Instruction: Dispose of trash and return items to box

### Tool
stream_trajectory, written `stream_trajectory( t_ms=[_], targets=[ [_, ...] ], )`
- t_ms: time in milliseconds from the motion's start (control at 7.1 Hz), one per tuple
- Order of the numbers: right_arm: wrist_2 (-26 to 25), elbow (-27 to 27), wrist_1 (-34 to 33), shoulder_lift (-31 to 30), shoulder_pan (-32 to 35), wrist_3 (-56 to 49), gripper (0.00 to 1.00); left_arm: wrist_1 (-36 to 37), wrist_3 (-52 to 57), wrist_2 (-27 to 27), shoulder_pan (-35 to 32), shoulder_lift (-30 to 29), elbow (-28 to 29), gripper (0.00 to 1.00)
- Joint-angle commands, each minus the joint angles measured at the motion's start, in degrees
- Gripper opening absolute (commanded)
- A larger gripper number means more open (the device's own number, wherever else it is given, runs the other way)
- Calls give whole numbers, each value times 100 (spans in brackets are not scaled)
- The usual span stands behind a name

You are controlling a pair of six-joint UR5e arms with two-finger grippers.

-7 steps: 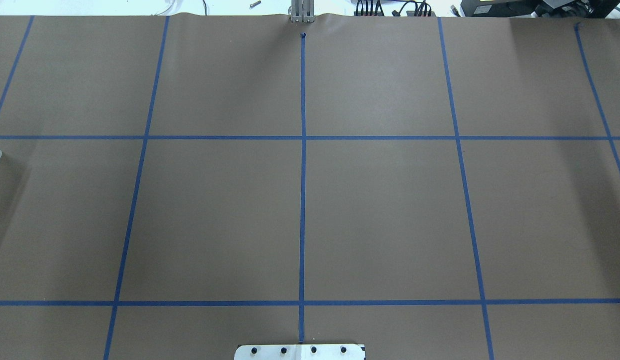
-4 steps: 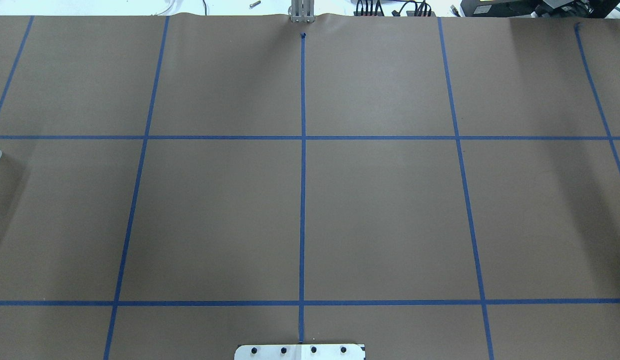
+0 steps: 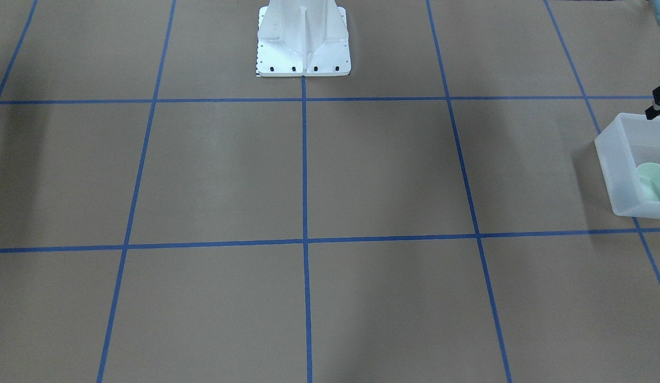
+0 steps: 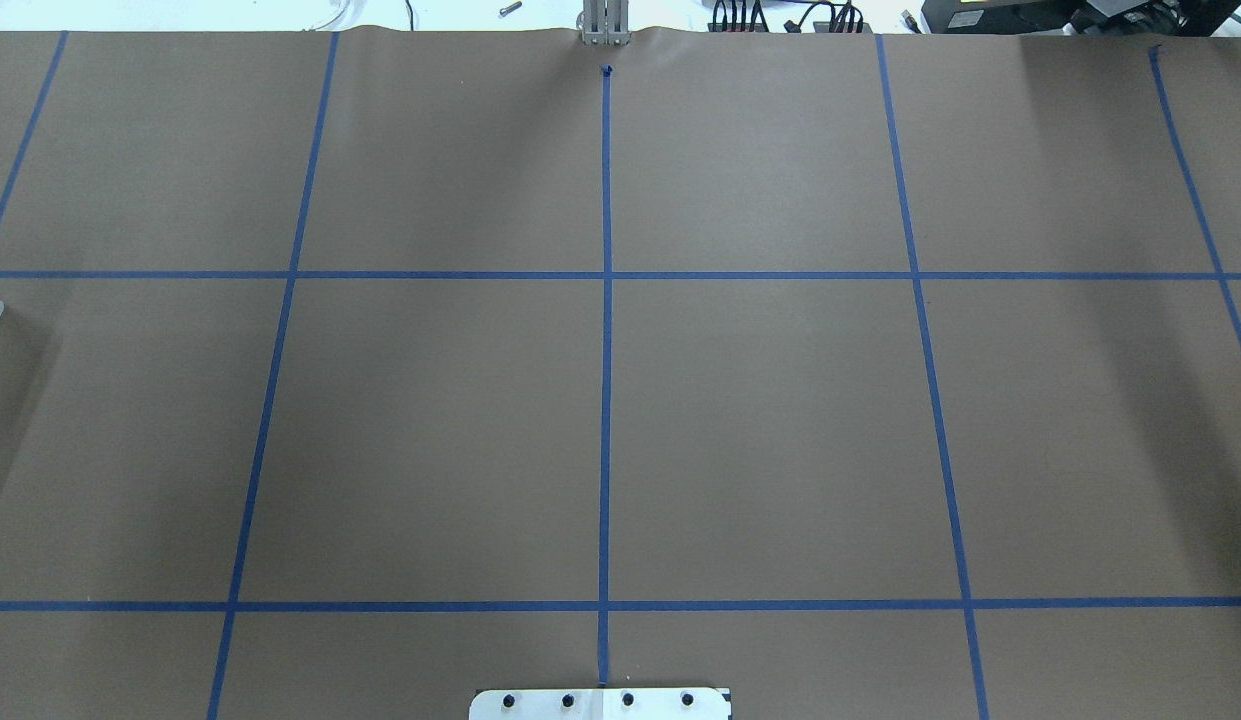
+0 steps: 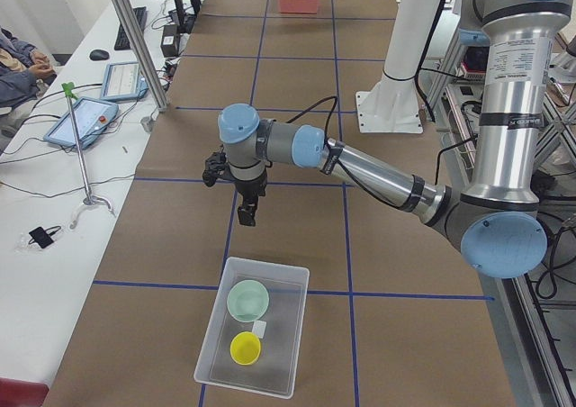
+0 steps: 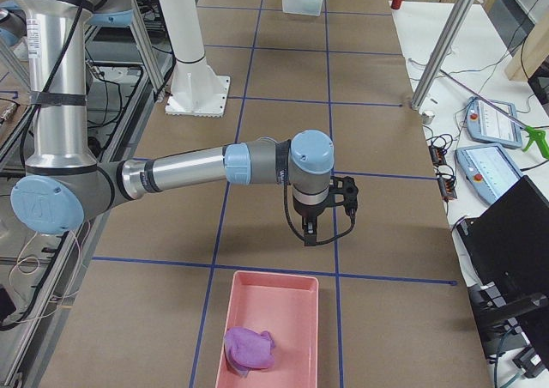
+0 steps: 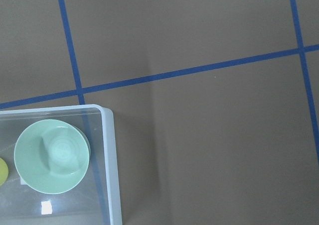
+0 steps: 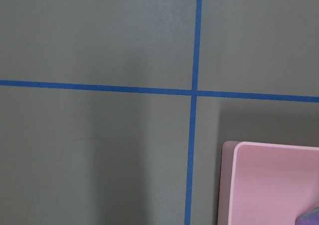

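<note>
The mint-green bowl (image 5: pixel 247 300) sits upright inside the frosted-white box (image 5: pixel 290 285), next to a small yellow cup (image 5: pixel 245 348). The bowl also shows in the left wrist view (image 7: pixel 51 156) and in the front-facing view (image 3: pixel 657 178). The box's wall shows there too (image 7: pixel 109 165) (image 3: pixel 612 159). My left gripper (image 5: pixel 245 218) hangs above the table, a little beyond the box's far end. I cannot tell whether it is open or shut. My right gripper (image 6: pixel 310 236) hangs above the table just beyond a pink tray (image 6: pixel 292 289). I cannot tell its state either.
The pink tray holds a crumpled purple thing (image 6: pixel 249 348). Its corner shows in the right wrist view (image 8: pixel 269 185). The white robot base (image 3: pixel 303 58) stands at the table's robot side. Brown paper with blue tape lines (image 4: pixel 606 400) covers the table. A person and tablets are beside the table (image 5: pixel 81 119).
</note>
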Motion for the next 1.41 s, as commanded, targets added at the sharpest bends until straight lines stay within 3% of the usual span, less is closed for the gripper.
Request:
stream_trajectory(
  t_ms=[0, 705, 1268],
  targets=[
    [-116, 1, 0, -23, -105, -22, 100, -7, 20, 29, -13, 10, 54, 98],
    [-152, -34, 27, -199, -176, -66, 100, 10, -24, 12, -441, 344, -33, 98],
    [-369, -25, 35, -217, -185, -31, 100, -34, -7, 3, -453, 291, 503, 98]
  ],
)
